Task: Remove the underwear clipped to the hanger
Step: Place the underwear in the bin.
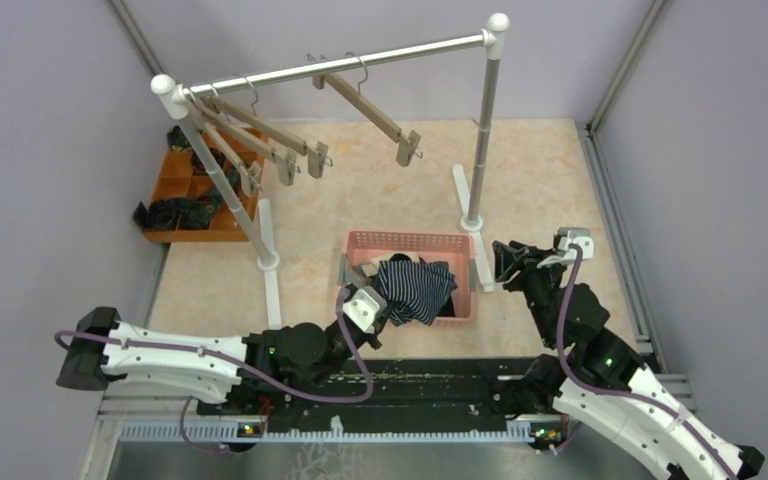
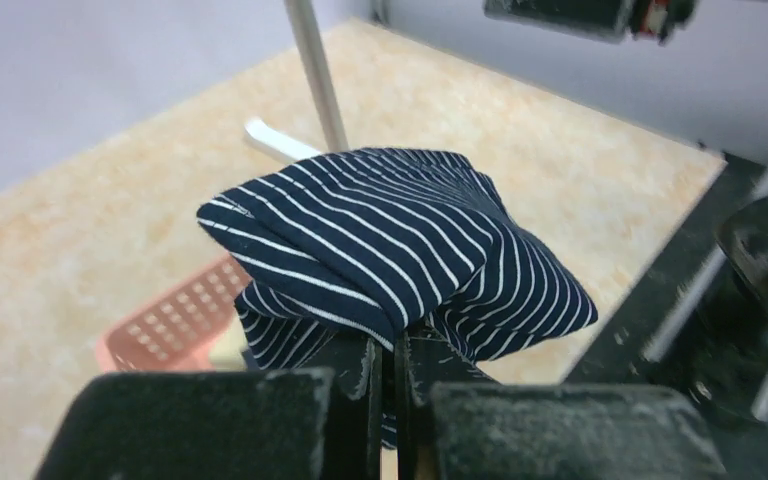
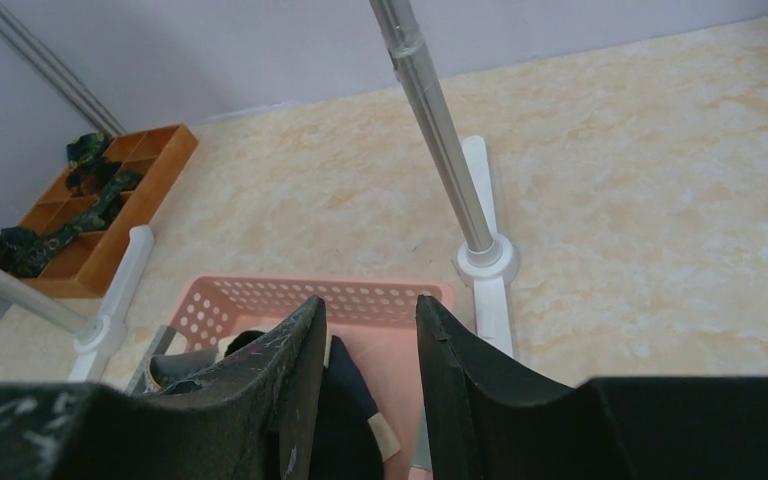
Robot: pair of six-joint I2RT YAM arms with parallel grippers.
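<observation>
"Left wrist view first: what has the left gripper got?"

"Its jaws are pressed together on a fold of the navy white-striped underwear, which bunches up just beyond them."

"And from above, where is that?"

"Over the pink basket, covering its middle and its 6 o'clock side. The left gripper sits at the basket's 8 o'clock corner. Whether the cloth rests on what lies beneath, I cannot tell."

"What lies beneath?"

"Dark cloth, seen in the right wrist view. Which garment it is, I cannot say."

"The right gripper?"

"Jaws spread, holding nothing, at the basket's 3 o'clock, just outside the rim."

"The hangers?"

"Wooden hangers hang on the rail, at 12 o'clock from the basket. An orange tray sits at the table's 10 o'clock."
</observation>
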